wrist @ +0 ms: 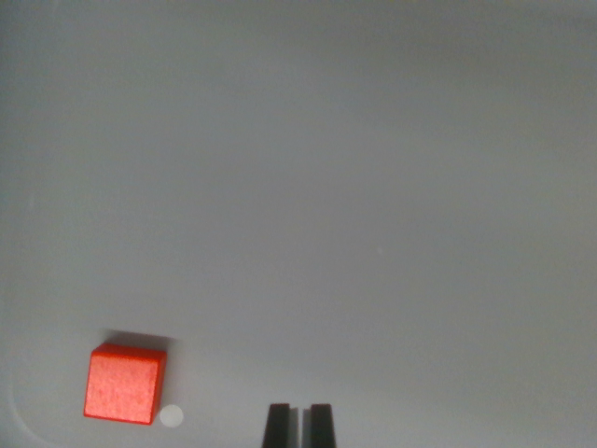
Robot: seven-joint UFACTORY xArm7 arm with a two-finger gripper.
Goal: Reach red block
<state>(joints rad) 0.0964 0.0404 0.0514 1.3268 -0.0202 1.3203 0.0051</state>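
Observation:
A red block (123, 384) lies on the grey surface in the lower left of the wrist view, with a shadow along its top edge. My gripper (299, 426) shows at the bottom middle as two dark fingertips standing close together with only a thin gap and nothing between them. The block sits apart from the gripper, well toward the wrist view's left of the fingertips (277, 426).
A small pale round dot (171, 416) marks the surface just right of the block. A faint curved line (14, 411) runs near the bottom left corner. The plain grey surface (354, 187) fills the remainder of the view.

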